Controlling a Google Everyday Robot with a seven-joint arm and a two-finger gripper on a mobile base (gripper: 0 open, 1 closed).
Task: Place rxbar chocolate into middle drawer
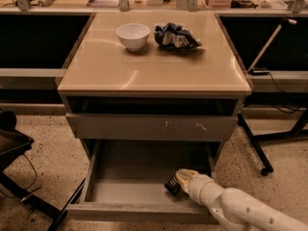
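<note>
Pincer [178, 182] around rxbar [171, 186], inside middle drawer [122, 192]

I can read no words, numbers or brand marks from here. The print on the black bar [171, 185] is too faint to make out. My gripper [176, 182] grips it inside the open drawer [139, 211], towards the right side.
</note>
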